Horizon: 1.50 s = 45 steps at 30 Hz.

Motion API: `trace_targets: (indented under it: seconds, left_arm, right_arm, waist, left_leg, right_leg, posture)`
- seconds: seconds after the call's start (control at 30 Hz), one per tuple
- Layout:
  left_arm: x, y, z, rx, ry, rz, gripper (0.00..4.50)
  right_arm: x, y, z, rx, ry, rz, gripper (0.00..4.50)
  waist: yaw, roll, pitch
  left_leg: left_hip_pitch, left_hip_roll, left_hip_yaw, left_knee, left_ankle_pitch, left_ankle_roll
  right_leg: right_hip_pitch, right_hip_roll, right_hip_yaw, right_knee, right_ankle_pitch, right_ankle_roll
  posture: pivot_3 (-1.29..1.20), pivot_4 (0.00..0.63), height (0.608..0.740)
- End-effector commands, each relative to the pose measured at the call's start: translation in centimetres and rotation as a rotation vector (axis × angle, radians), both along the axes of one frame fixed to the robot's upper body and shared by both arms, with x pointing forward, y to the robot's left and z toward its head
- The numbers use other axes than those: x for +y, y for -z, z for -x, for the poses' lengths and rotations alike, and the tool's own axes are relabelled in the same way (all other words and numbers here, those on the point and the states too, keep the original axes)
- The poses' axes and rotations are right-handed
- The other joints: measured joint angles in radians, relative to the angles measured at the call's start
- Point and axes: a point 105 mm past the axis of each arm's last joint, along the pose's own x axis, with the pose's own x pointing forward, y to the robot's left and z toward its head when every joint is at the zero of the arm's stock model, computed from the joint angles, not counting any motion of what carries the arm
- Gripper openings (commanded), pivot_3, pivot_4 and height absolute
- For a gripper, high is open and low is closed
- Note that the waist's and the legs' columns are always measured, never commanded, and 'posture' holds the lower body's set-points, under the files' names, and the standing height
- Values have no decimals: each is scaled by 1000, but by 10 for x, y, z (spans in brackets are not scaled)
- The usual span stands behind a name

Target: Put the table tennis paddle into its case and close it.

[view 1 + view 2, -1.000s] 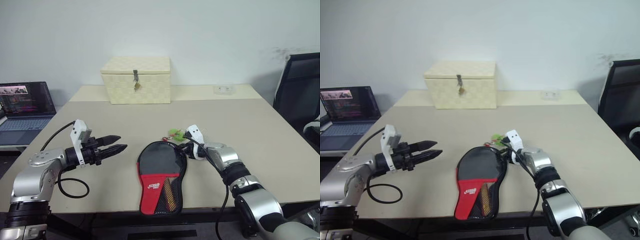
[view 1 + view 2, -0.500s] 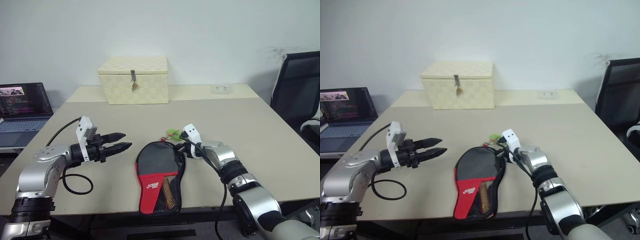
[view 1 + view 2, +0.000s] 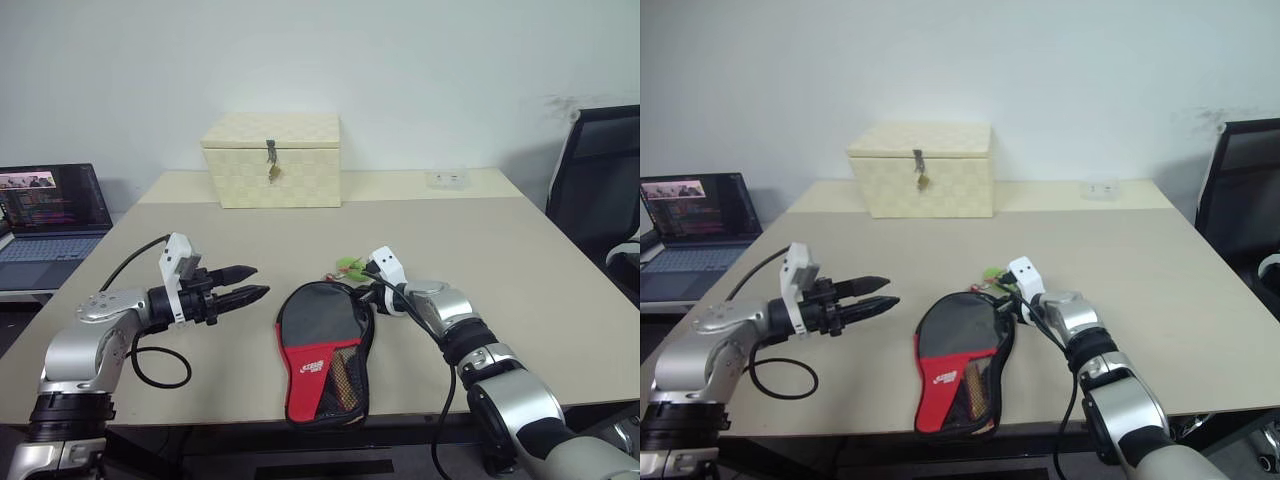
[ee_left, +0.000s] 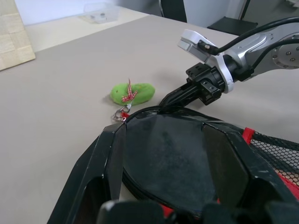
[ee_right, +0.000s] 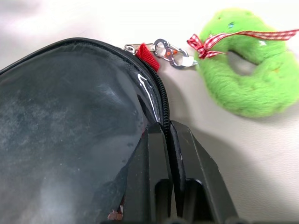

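Note:
The case [image 3: 322, 345], black with a red panel and a mesh section, lies flat near the table's front edge. The table tennis paddle [image 3: 346, 376] is inside it, its pale handle showing through the mesh. My right gripper [image 3: 362, 292] is at the case's far right rim, shut on the zipper edge [image 5: 163, 100]. A green plush charm [image 5: 243, 84] hangs from a clip beside it. Left of the case my left gripper [image 3: 252, 282] hovers above the table, open and empty, pointing at the case [image 4: 168, 158].
A cream checkered box [image 3: 272, 160] with a metal latch stands at the back of the table [image 3: 520, 250]. An open laptop [image 3: 50, 210] sits to the left, a black chair [image 3: 600, 190] to the right. A small clear item [image 3: 447, 179] lies at the far right.

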Motion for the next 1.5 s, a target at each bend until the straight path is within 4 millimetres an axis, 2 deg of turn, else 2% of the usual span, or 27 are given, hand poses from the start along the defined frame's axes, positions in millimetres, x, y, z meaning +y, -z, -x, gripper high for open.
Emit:
trace_targets:
  seconds: [0.03, 0.3, 0.53, 0.63, 0.73, 0.93, 1.03, 1.2, 1.3, 1.4, 1.5]
  left_arm:
    - [-2, -12, 0, -53, 9, -4, 2796]
    - [-4, -12, -1, -52, 13, -2, 2796]
    - [-5, -11, -2, -52, 14, -2, 2796]
    - [-7, -10, -1, -50, 18, -1, 2796]
    - [-11, -8, -2, -51, 29, -2, 2796]
    - [-30, -5, -11, -70, 92, -27, 2796]
    - [-46, 0, -19, -86, 129, -42, 2796]
    - [-75, 19, -26, -70, 229, -70, 2796]
    - [-90, 39, -28, -28, 305, -115, 2796]
    - [-96, 53, -38, 22, 317, -135, 2796]
    - [-103, 55, -51, -7, 302, -145, 3375]
  right_arm:
    - [-21, -27, -17, -83, 101, -16, 6]
    - [-14, -31, -15, -89, 86, -33, 6]
    - [-6, -11, -3, -14, 20, -9, 6]
    - [-1, -5, 2, 6, 1, -1, 727]
    - [0, -3, 4, 8, -4, 1, 1715]
    - [-2, -20, 9, -11, -27, -29, 3579]
    - [-8, -35, 18, -32, -29, -67, 3579]
    - [-26, -64, 35, -56, 6, -150, 3579]
    - [-48, -83, 42, -83, 49, -200, 3579]
    - [-70, -90, 45, -114, 97, -178, 3579]
    - [-82, -91, 46, -124, 122, -150, 3624]
  waist:
    - [4, 0, 0]
    - [17, 0, 1]
    - [18, 0, 1]
    - [18, 0, 1]
    - [16, 0, 1]
    - [13, 0, 1]
    - [18, 1, 1]
    - [31, 1, 1]
    - [37, 1, 1]
    - [42, 1, 1]
    - [40, 1, 1]
  left_leg:
    - [0, 0, 0, 0, 0, 0]
    - [-2, 0, 0, -2, 0, 0]
    - [-1, 0, 1, -3, 0, 0]
    - [-1, 0, 1, -3, 0, 0]
    - [-1, 1, 0, -4, 0, 0]
    - [-1, 1, 1, -4, 0, 0]
    - [-2, 1, 1, -4, 0, 0]
    - [-4, -1, 0, -3, 0, 0]
    - [-4, -1, -1, -3, 0, 0]
    - [-5, -1, -1, -3, 0, 0]
    - [-6, -2, -1, -3, 0, 0]
  right_leg:
    - [0, 0, 0, 0, 0, 0]
    - [-1, 0, 0, -3, 0, 0]
    - [-1, 0, 0, -3, 0, 0]
    - [-1, 0, 0, -4, 0, 0]
    - [-1, 0, 0, -4, 0, 0]
    - [-1, 0, -1, -4, 0, 0]
    - [-2, 1, -1, -4, 0, 0]
    - [-2, 0, -2, -6, 0, 0]
    - [-2, 0, -3, -7, 0, 0]
    - [-2, 0, -3, -8, 0, 0]
    - [-2, 2, -4, -9, 0, 1]
  posture:
    - [0, 150, 740]
    - [0, 150, 740]
    - [0, 150, 740]
    - [0, 150, 740]
    - [0, 150, 740]
    - [0, 150, 740]
    - [0, 150, 740]
    - [0, 150, 740]
    - [0, 150, 740]
    - [0, 150, 740]
    - [0, 150, 740]
